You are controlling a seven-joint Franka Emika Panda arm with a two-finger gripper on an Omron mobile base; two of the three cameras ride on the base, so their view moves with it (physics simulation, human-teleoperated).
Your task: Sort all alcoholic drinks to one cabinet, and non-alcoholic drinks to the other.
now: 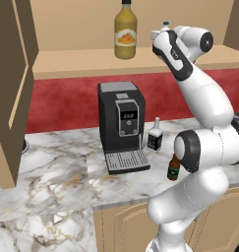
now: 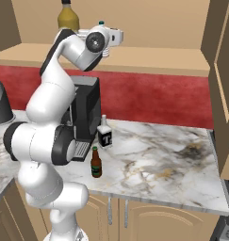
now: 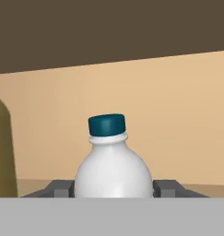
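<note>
One bottle sits between my claw's point(image 3: 114, 190) jaws: the water bottle point(image 3: 113, 170), upright, its long axis crosswise to my reach, gripped at the body. I hold it over the wide cabinet's shelf point(image 1: 91, 61), the juice bottle point(image 1: 126, 34) just off to one side.
</note>
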